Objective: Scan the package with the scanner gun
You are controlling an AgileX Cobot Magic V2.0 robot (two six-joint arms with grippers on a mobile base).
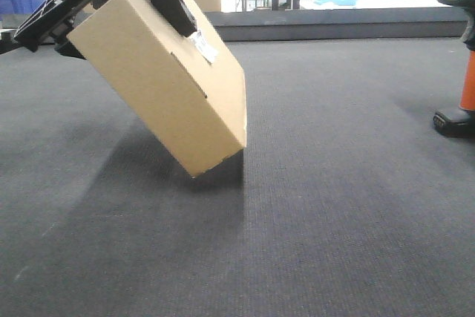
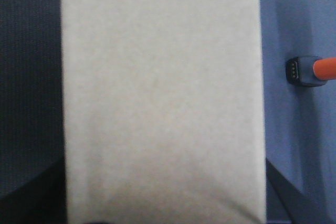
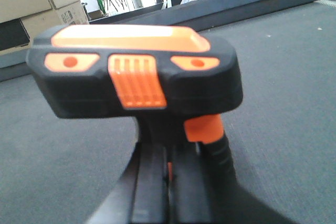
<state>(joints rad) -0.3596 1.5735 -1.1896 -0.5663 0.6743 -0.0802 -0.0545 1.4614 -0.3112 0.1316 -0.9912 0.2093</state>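
package (image 1: 171, 94) tilted, lowest corner at carpet (image 1: 334, 220), clamped by left gripper (image 1: 111, 16) | scanner gun (image 3: 136, 72) handle gripped by right gripper (image 3: 169, 192)

Left gripper (image 1: 130, 38): matte black, long angular jaws. Right gripper (image 3: 169, 171): black, flat parallel jaws.

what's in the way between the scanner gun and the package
Nothing visible. In the front view only bare carpet lies between the tilted package and the scanner gun at the right edge.
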